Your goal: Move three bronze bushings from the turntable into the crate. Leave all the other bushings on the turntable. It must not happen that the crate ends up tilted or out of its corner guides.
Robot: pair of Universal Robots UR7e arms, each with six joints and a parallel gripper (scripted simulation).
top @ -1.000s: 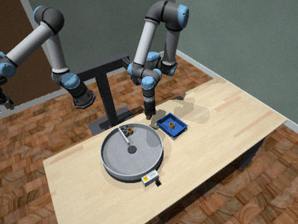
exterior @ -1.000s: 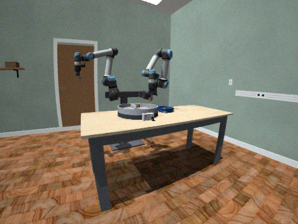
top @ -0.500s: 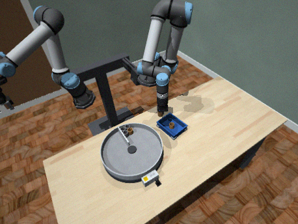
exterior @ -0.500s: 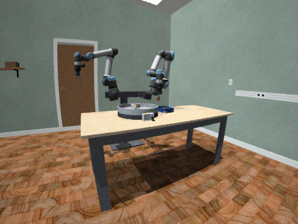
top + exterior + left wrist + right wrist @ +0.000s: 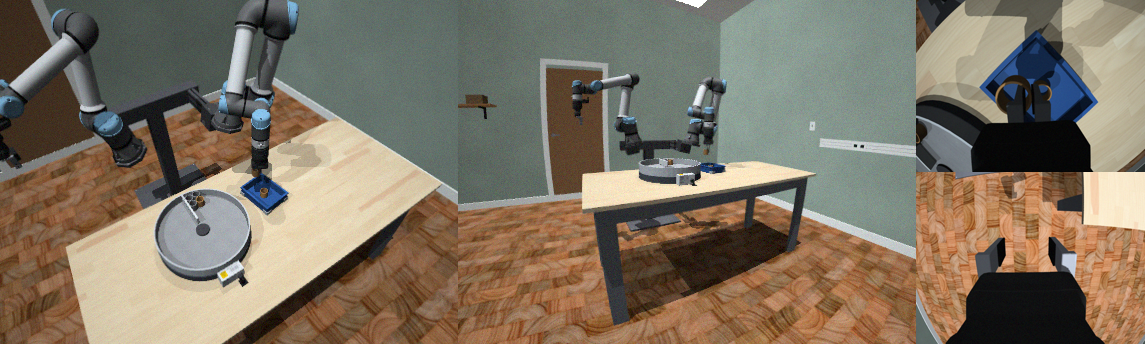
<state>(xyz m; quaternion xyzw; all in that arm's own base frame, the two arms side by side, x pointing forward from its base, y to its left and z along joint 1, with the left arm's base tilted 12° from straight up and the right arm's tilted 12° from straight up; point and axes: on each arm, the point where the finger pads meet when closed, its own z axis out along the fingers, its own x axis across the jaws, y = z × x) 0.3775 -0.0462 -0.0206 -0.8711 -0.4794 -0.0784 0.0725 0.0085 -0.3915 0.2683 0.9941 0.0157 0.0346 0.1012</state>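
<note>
My left gripper point(image 5: 258, 168) point(image 5: 1028, 93) is shut on the wall of a bronze bushing point(image 5: 255, 173) point(image 5: 706, 151) point(image 5: 1001, 100), held above the blue crate point(image 5: 252, 200) point(image 5: 714, 170) point(image 5: 1009, 61), over its rim in the left wrist view. A second bronze bushing point(image 5: 264, 193) point(image 5: 1047, 97) stands inside the crate. The crate looks level; its corner guides are mostly hidden. On the turntable point(image 5: 215, 255) point(image 5: 658, 175) point(image 5: 952, 140), one bronze bushing point(image 5: 200, 199) point(image 5: 921, 130) stands beside several grey bushings point(image 5: 192, 203). My right gripper point(image 5: 1026, 246) point(image 5: 580, 120) is open and empty, far from the table.
A light divider bar point(image 5: 190, 208) runs from the turntable's wall toward its dark hub point(image 5: 202, 229). A small control box point(image 5: 231, 273) with a yellow patch stands at the turntable's front edge. The turntable's raised wall is close to the crate.
</note>
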